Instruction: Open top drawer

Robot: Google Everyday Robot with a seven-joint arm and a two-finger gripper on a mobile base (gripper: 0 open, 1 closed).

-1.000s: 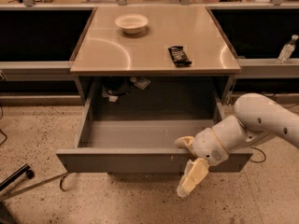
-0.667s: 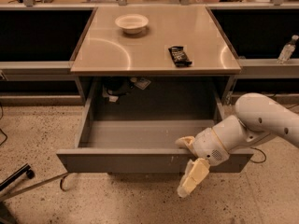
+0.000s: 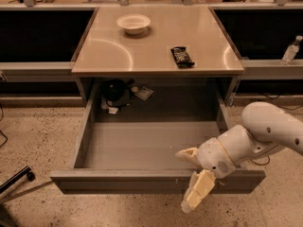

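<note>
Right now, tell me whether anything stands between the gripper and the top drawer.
Nothing visible does. The gripper is at the right part of the top drawer front, with its open fingers on either side of the front edge: one reaches inside the drawer, the other hangs outside. The drawer stands pulled far out.

The drawer (image 3: 142, 148) stands pulled far out from under the bench (image 3: 156, 48), level, showing its wide, shallow grey tray. Its flat front has small white scratches. The gripper (image 3: 184, 179) straddles the front's right part, jaws apart.
</note>
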